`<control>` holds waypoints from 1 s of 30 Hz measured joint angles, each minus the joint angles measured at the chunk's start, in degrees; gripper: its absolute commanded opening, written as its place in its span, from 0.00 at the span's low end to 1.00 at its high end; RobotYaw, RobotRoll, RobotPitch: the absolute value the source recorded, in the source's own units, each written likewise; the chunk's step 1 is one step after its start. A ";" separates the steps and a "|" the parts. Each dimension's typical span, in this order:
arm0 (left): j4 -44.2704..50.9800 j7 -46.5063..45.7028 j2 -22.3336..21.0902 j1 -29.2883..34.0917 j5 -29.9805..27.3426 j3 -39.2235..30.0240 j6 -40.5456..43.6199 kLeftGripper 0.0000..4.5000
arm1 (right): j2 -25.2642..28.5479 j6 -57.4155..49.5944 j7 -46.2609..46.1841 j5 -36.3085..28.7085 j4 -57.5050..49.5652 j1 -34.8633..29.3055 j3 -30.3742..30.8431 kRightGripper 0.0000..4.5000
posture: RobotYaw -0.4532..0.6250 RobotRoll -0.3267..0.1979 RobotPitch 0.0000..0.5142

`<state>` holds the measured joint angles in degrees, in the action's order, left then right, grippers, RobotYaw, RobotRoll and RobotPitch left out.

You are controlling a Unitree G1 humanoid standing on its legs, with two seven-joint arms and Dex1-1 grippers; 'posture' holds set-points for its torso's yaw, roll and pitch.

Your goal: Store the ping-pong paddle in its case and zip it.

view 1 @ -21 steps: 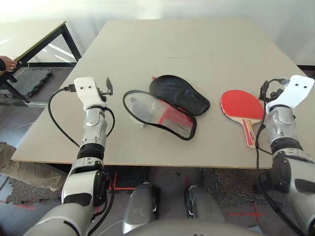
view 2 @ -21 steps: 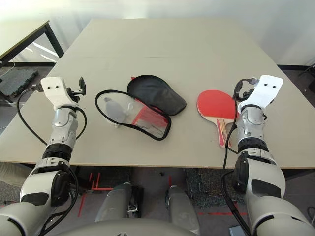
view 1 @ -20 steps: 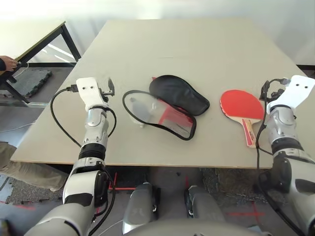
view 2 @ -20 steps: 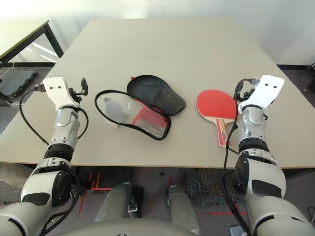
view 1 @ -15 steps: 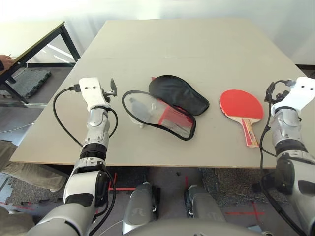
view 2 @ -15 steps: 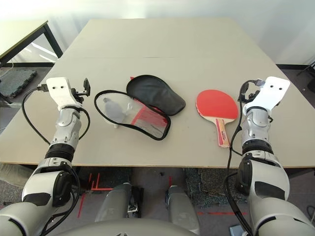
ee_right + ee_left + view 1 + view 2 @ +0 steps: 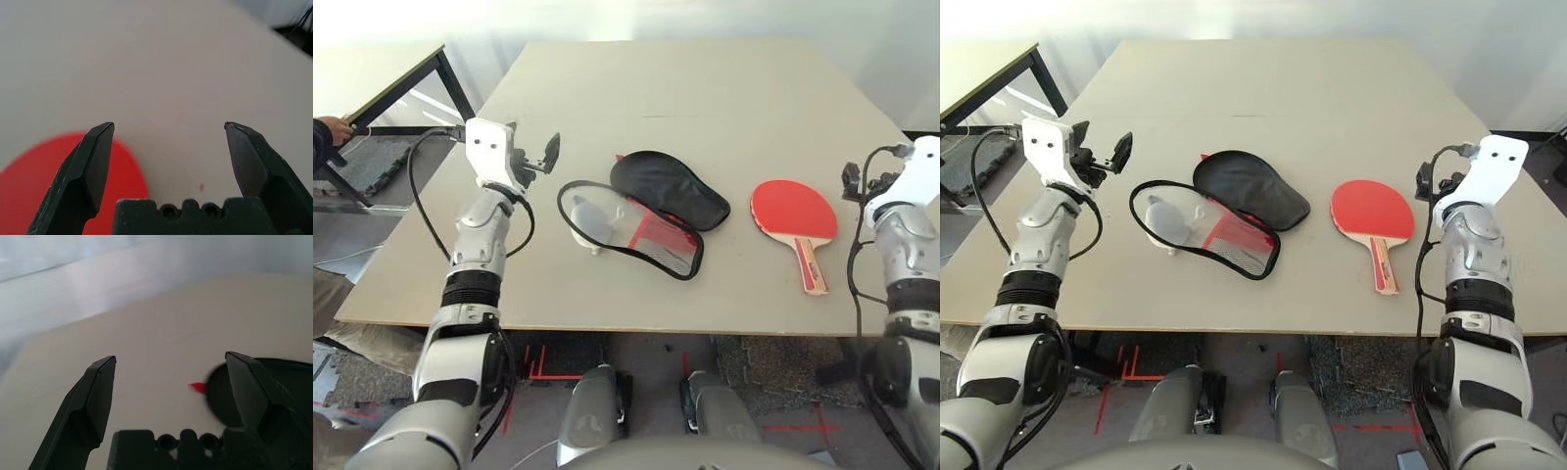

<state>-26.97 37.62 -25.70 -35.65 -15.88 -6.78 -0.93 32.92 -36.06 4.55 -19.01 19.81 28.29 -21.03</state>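
Observation:
The ping-pong paddle (image 7: pixel 794 212) lies flat on the table's right side, red face up, its pale handle (image 7: pixel 809 264) pointing toward the near edge. The case (image 7: pixel 641 212) lies unzipped at the table's middle: a black half (image 7: pixel 668 188) behind, and a red mesh half (image 7: pixel 646 238) with a black zipper rim in front. My left gripper (image 7: pixel 168 382) is raised over the table left of the case and is open and empty. To the right of the paddle, my right gripper (image 7: pixel 168 147) is also raised, open and empty.
A small grey plush toy (image 7: pixel 588 219) lies under the open case's left part. A black-framed side table (image 7: pixel 382 88) stands to the far left, with a person's hand (image 7: pixel 328 130) at its edge. The tabletop (image 7: pixel 705 88) is bare beyond the objects.
My left arm has lifted higher off the table. My left gripper has swung up and toward the case; my right gripper has stayed to the right of the paddle.

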 measured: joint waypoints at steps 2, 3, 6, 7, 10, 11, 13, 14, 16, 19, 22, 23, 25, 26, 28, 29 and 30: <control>2.84 6.97 -2.16 -0.01 -1.38 1.91 4.18 1.00 | 0.50 -11.50 -0.40 -2.06 -7.72 -0.76 -0.21 1.00 | 0.47 0.62 0.11; 4.12 10.30 -2.87 -0.10 -1.97 3.02 5.97 1.00 | 0.52 -17.38 -0.93 -3.01 -11.68 -0.96 -0.46 1.00 | 0.47 0.62 0.11; 5.82 15.93 -3.34 -0.42 -2.34 5.36 9.16 1.00 | 0.73 -29.16 -1.70 -3.98 -19.59 -2.26 -0.55 1.00 | 0.45 0.62 0.11; 5.96 17.16 -3.48 -0.49 -2.40 5.70 10.06 1.00 | 0.68 -32.67 -1.78 -4.20 -21.65 -2.68 -0.56 1.00 | 0.45 0.62 0.11; 6.67 20.18 -3.73 -0.77 -2.61 6.12 12.42 1.00 | -0.67 -42.12 -2.56 -4.28 -26.77 -2.88 -0.98 1.00 | 0.44 0.62 0.11; 7.17 20.98 -3.73 -1.05 -2.65 6.45 12.93 1.00 | -1.09 -44.79 -2.68 -4.23 -28.10 -2.88 -1.06 1.00 | 0.43 0.62 0.11; 8.03 22.34 -3.67 -1.64 -2.66 7.11 13.28 1.00 | -3.41 -49.57 -2.96 -3.85 -30.68 -2.82 -2.30 1.00 | 0.43 0.62 0.11; 8.10 22.78 -3.61 -1.94 -2.66 7.37 13.30 1.00 | -4.75 -51.38 -3.09 -3.63 -31.57 -2.82 -2.35 1.00 | 0.43 0.62 0.11; 8.16 23.79 -3.33 -2.22 -2.66 7.75 13.56 1.00 | -7.61 -54.43 -3.25 -3.03 -32.78 -3.16 -2.42 1.00 | 0.43 0.62 0.11; 8.62 25.68 -3.31 -2.21 -3.14 8.00 15.33 1.00 | -10.53 -55.58 -3.34 -2.10 -33.31 -5.00 -3.21 1.00 | 0.43 0.62 0.11; 9.82 26.54 -3.37 -2.12 -3.47 8.00 16.58 1.00 | -12.03 -55.69 -3.50 -0.73 -33.25 -5.65 -4.31 1.00 | 0.44 0.62 0.12; 10.42 26.74 -3.38 -2.07 -3.54 8.00 16.88 1.00 | -12.41 -55.56 -3.58 -0.08 -33.18 -5.65 -4.49 1.00 | 0.44 0.62 0.12; 10.87 26.87 -3.40 -1.95 -3.62 8.00 17.34 1.00 | -13.58 -55.16 -3.62 0.80 -32.96 -5.64 -4.51 0.96 | 0.44 0.62 0.12; 11.02 26.97 -3.39 -1.81 -3.62 8.00 17.54 1.00 | -13.94 -54.82 -3.62 1.21 -32.99 -5.57 -4.50 0.92 | 0.45 0.62 0.12; 11.49 27.11 -3.40 -1.51 -3.62 8.00 17.87 1.00 | -14.28 -54.39 -3.61 2.11 -32.97 -5.59 -4.51 0.79 | 0.45 0.62 0.12; 11.72 27.14 -3.40 -1.42 -3.62 8.00 17.94 1.00 | -14.33 -54.32 -3.50 2.28 -32.98 -5.59 -4.49 0.72 | 0.45 0.62 0.13; 12.10 27.15 -3.41 -1.35 -3.62 8.00 17.99 1.00 | -14.47 -54.30 -3.21 2.28 -33.04 -5.56 -4.41 0.63 | 0.45 0.62 0.13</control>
<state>-14.87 64.76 -29.12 -37.01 -19.50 1.22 17.06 18.45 -90.36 1.35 -16.73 -13.22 22.73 -25.44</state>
